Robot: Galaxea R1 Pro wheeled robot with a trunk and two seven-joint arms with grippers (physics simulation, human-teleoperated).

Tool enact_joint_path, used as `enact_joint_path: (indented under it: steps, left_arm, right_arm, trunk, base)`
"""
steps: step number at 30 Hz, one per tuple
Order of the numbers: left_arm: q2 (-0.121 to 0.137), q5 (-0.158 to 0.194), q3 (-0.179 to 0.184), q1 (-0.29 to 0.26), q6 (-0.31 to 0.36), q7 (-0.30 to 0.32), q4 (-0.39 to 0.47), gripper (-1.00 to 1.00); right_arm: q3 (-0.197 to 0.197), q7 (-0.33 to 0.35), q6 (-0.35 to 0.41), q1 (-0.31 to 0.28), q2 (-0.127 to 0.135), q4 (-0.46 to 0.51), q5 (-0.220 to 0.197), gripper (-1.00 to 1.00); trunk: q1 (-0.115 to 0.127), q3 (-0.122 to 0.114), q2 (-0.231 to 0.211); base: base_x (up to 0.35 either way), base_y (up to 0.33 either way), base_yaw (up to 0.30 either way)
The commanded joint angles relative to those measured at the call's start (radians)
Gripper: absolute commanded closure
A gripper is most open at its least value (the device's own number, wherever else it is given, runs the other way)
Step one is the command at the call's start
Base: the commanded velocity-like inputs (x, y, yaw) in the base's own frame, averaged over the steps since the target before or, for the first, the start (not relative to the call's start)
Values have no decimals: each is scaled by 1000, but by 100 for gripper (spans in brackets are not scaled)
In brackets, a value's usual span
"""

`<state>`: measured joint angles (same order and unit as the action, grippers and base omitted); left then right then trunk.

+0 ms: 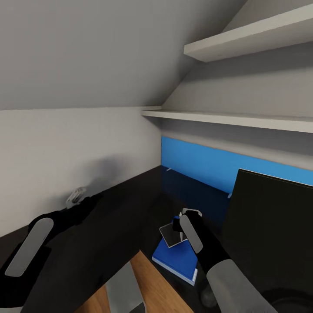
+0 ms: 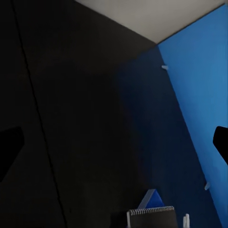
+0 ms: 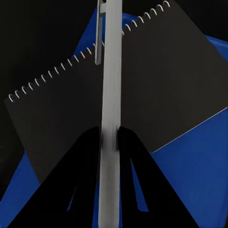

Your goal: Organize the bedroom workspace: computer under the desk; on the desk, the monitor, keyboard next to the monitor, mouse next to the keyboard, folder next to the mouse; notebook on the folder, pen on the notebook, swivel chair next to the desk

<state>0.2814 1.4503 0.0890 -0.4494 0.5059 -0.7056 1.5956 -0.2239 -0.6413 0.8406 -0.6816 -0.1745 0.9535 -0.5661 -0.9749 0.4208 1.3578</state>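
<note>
The right hand pinches the pen mid-shaft over the notebook; light, slick, likely to roll if dropped.

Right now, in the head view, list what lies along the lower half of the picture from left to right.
Left gripper → folder with the notebook on it → right gripper, holding the pen over the notebook → monitor. All are over or on the desk.
</note>
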Motion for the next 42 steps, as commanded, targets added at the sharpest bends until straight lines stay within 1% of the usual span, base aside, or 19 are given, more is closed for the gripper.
enact_joint_path:
  steps: [1,4,7,9,12,15,17,19,23,29,33,38,42]
  left_arm:
    - [1,8,1,-1,0,-8,2,-100]
    - [1,6,7,0,2,-8,3,-100]
    - [1,-4,40,4,4,-7,2,-100]
    - [2,-8,52,8,4,-8,2,-100]
    - [3,-10,59,10,1,-9,-1,-100]
    - [3,-5,53,12,-7,-6,-6,-100]
    - [3,-1,42,12,-10,-4,-7,-100]
    - [2,2,21,12,-9,-2,-7,-100]
    - [0,5,8,11,-5,1,-5,-100]
    - [0,6,5,11,-2,0,-5,-100]
    - [-1,7,5,11,-2,1,-3,-100]
    - [0,7,6,11,-1,6,1,-100]
    - [0,7,6,11,-1,7,2,-100]
  right_arm:
    - [-1,-9,1,-1,0,1,-11,100]
    - [0,-9,0,-1,0,1,-12,100]
    - [0,-9,0,-1,0,1,-12,100]
    - [0,-9,-1,-1,0,1,-12,100]
    - [0,-9,-2,-1,0,1,-12,100]
    - [0,-9,-3,-1,0,1,-12,100]
    - [0,-9,-4,-1,0,1,-12,100]
    - [0,-9,-4,-1,0,1,-12,100]
    - [0,-9,-4,-1,0,1,-12,100]
    - [0,-9,-15,-1,0,1,-12,100]
    - [-1,-10,-38,0,0,1,-11,100]
    - [-2,-11,-45,0,0,1,-11,100]
    - [-2,-11,-46,0,0,1,-11,100]
  trunk:
    - [0,1,1]
    - [0,1,1]
    - [0,1,1]
    - [0,1,1]
    - [0,1,1]
    - [0,1,1]
    - [0,1,1]
    - [-8,7,15]
    - [-23,20,43]
    - [-46,39,85]
    - [-46,39,85]
    - [-46,39,85]
    - [-46,39,85]
  base:
    - [0,0,0]
    - [0,0,0]
    - [85,44,0]
    - [197,119,0]
    - [165,99,0]
    - [71,43,0]
    - [36,22,0]
    - [21,13,0]
    - [8,5,0]
    - [1,1,0]
    - [0,0,-61]
    - [0,0,-204]
    - [0,0,-74]
